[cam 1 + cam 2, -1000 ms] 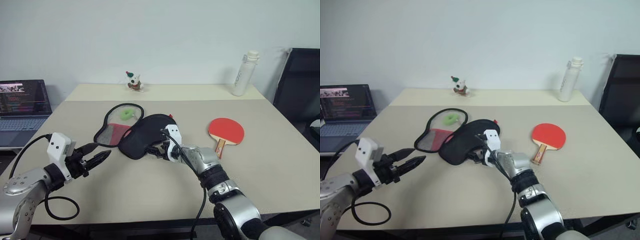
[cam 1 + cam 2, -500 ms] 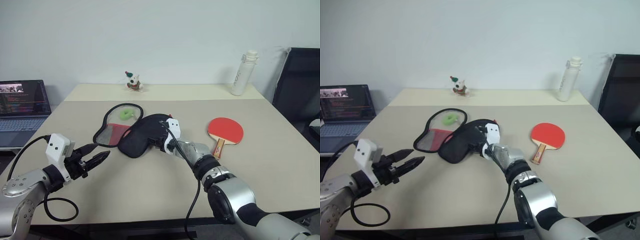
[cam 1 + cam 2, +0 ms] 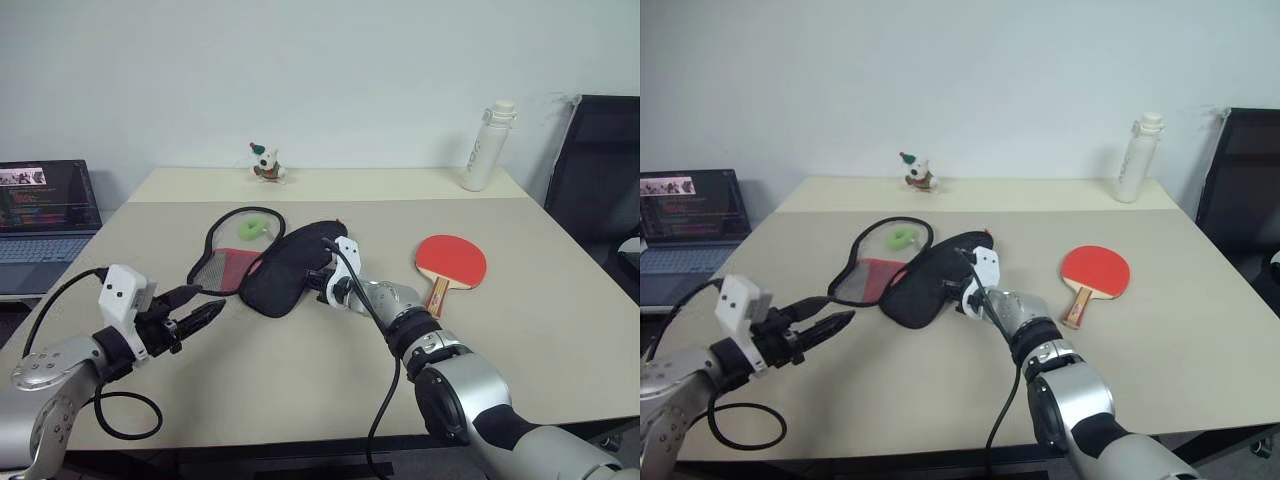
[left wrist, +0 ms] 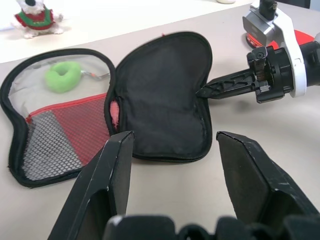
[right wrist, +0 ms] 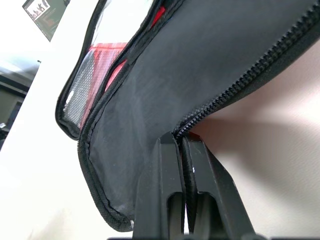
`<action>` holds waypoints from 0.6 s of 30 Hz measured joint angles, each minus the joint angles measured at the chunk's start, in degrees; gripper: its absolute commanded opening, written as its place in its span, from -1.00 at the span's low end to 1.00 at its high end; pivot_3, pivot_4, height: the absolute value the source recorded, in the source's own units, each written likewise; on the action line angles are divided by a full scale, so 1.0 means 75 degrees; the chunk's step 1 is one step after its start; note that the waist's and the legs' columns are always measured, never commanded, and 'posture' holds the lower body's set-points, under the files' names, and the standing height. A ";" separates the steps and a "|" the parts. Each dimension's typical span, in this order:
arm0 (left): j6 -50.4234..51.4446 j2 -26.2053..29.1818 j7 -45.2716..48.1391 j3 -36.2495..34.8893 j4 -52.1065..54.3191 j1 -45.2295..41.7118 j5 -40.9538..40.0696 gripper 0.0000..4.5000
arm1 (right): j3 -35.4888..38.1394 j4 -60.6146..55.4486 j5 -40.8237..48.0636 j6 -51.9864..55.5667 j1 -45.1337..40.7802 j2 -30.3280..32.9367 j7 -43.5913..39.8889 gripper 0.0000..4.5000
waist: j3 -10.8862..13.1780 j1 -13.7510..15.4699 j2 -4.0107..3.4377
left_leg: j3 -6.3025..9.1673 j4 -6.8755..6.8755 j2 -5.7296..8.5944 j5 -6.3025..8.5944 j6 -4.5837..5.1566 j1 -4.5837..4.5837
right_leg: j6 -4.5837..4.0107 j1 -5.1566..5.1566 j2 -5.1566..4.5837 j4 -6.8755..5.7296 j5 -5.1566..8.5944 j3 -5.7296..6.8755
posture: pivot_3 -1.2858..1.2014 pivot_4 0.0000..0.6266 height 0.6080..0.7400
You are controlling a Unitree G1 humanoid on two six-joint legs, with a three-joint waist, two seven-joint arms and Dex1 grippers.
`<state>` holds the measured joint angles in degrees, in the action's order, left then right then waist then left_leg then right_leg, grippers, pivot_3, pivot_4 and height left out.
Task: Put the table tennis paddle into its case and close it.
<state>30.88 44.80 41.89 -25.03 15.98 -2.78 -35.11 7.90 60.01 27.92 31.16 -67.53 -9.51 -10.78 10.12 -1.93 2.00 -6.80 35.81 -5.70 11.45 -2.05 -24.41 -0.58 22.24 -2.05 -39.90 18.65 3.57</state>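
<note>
- Black fingers of the right gripper (image 5: 182, 150) are pinched tight on the zipper edge of the case (image 3: 285, 270), lifting that black flap's rim off the table (image 3: 330, 380).
- From the left wrist view, the right gripper's tips meet the flap at its side edge, about halfway along.
- The case lies spread open in the middle of the table: the black half is nearer the right gripper, and the mesh-and-red half fans out on the far side, towards the laptop (image 3: 45, 215).
- A small green object (image 4: 63, 76) sits on that mesh half, near its rounded end.
- The left gripper (image 3: 205, 308) hovers over the table's near left part with its fingers (image 4: 107, 185) held apart and nothing between them, pointing towards the case but well short of it.
- The table tennis paddle (image 3: 450, 262) lies flat, red face up, to the right of the case and apart from it, with its wooden handle pointing towards the near edge.
- At the far edge of the table are a small toy figure (image 3: 265, 162) and, to the right, a white bottle (image 3: 488, 147).
- A dark chair (image 3: 600, 180) stands beyond the table's right side.
</note>
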 measured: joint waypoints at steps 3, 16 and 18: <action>0.0001 -0.0011 0.0001 0.0024 0.0064 0.0001 -0.0013 0.28 | -0.0017 -0.0303 0.0065 0.0383 0.0005 0.0001 -0.0022 -0.99 | 0.0000 0.0000 0.0000 | 0.0000 0.0000 0.0000 0.0000 0.0000 -0.0002 | 0.0000 0.0002 0.0000 0.0001 0.0000 -0.0001 | 0.03 -0.52 1.00; 0.0058 -0.0098 0.0169 0.0520 0.0377 -0.0031 -0.0121 0.28 | -0.0929 -0.3540 0.0298 0.3961 0.1626 0.0738 -0.0786 -0.99 | -0.0003 0.0018 0.0004 | 0.0008 0.0000 0.0003 0.0000 0.0001 -0.0018 | 0.0000 0.0005 0.0000 0.0007 0.0000 0.0005 | 0.03 -0.52 1.00; 0.0059 -0.0114 0.0187 0.0677 0.0373 -0.0073 -0.0118 0.28 | -0.0925 -0.3653 0.0220 0.4070 0.1622 0.1105 -0.0883 -0.99 | -0.0003 0.0022 0.0004 | 0.0008 0.0001 0.0005 0.0000 0.0002 -0.0018 | 0.0000 0.0005 0.0000 0.0007 0.0000 0.0006 | 0.03 -0.52 1.00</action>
<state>31.33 43.95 43.29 -19.95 18.78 -3.32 -36.00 0.96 32.61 29.56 61.69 -55.36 -1.22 -17.40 10.10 -1.76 2.03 -6.74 35.82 -5.67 11.45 -2.04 -24.54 -0.58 22.28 -2.05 -39.85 18.65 3.62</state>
